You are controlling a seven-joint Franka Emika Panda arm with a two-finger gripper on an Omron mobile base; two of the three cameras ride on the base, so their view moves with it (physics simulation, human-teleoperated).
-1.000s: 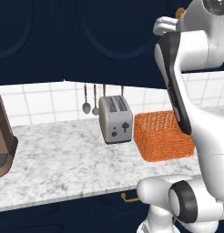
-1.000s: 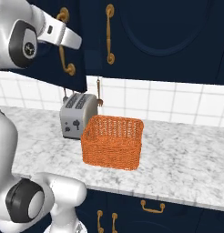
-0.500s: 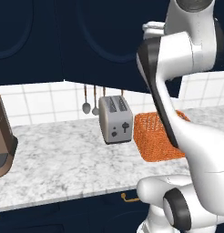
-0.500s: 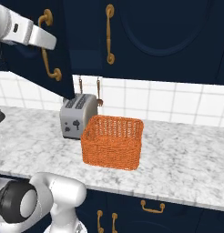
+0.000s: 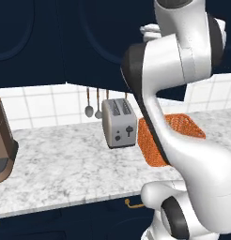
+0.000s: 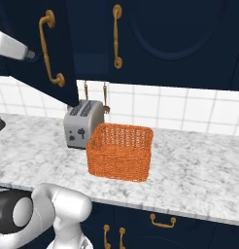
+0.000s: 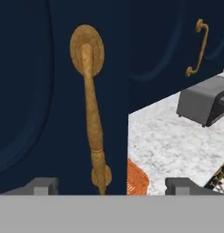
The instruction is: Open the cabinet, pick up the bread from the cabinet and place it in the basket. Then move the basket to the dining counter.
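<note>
Tool [image 7: 104, 185] now spread wide, off brass handle [image 7: 92, 113]; cabinet [image 6: 39, 44] door swung further open.

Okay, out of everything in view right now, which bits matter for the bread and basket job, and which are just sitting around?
For the job:
- cabinet, its left door swung open
- door handle, between the open gripper tips
- basket, on the worktop

Just about:
- toaster
- hanging spoons
- brown coffee machine
- base drawers

No bread shows.

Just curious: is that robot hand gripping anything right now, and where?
Nothing. The gripper is open, its fingertips apart on either side of the cabinet's brass handle, not clamping it.
</note>
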